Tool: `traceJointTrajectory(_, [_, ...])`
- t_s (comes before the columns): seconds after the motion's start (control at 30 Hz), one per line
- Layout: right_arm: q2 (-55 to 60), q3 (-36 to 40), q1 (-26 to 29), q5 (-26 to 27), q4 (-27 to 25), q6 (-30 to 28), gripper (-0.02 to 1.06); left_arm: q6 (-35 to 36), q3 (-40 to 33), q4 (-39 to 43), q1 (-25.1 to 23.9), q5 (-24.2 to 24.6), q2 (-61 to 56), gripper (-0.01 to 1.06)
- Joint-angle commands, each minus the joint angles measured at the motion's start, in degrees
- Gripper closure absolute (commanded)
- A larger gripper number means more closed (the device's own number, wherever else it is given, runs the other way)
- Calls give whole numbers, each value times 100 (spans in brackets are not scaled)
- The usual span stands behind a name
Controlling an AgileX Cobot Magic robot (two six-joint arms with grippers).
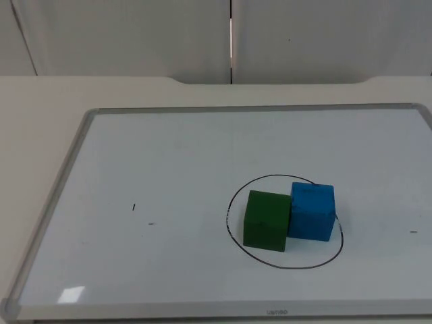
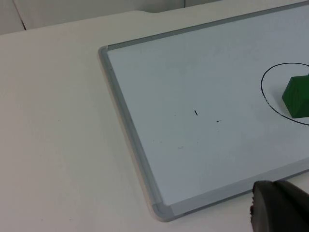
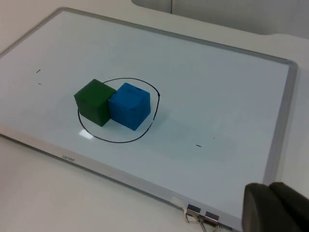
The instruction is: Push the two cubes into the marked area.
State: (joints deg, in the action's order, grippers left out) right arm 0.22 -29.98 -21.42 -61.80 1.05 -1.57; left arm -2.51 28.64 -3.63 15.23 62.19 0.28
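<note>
A green cube (image 1: 266, 221) and a blue cube (image 1: 312, 211) stand side by side, touching, inside a hand-drawn black ring (image 1: 297, 267) on a whiteboard (image 1: 67, 175). The blue cube's far corner reaches the ring's line. The right wrist view takes in the same pair, green cube (image 3: 94, 101) and blue cube (image 3: 129, 105), within the ring (image 3: 111, 141). My right gripper (image 3: 275, 209) hangs off the board's near right corner, well away from them. My left gripper (image 2: 281, 209) hovers beyond the board's near left corner, with the green cube (image 2: 297, 96) far off.
The whiteboard's grey frame (image 2: 125, 116) is a low raised edge around the work surface. A binder clip (image 3: 200, 217) sits on the frame near my right gripper. Small pen marks (image 1: 133, 207) dot the board's left half. The white table (image 1: 40, 101) surrounds the board.
</note>
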Motion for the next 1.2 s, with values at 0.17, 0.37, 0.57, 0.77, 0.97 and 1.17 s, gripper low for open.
traceJointTrajectory(0.17, [-22, 41, 21, -3, 34, -5, 103, 24, -34, 1, -3, -68, -28, 105])
traceJointTrajectory(0.37, [-22, 41, 21, -3, 34, -5, 103, 24, -34, 1, -3, -68, -28, 105])
traceJointTrajectory(0.57, [-22, 41, 21, -3, 33, 4, 90, 24, -34, 1, -3, -68, -28, 105])
traceJointTrajectory(0.77, [-22, 41, 21, -3, 33, 4, 52, 24, -34, 2, -3, -68, -28, 87])
traceJointTrajectory(0.97, [-22, 41, 21, -3, 33, 4, 35, 24, -34, 2, -3, -68, -28, 37])
traceJointTrajectory(1.17, [-22, 41, 21, -3, 19, 4, 35, 24, -34, 2, -3, -68, -28, 7])
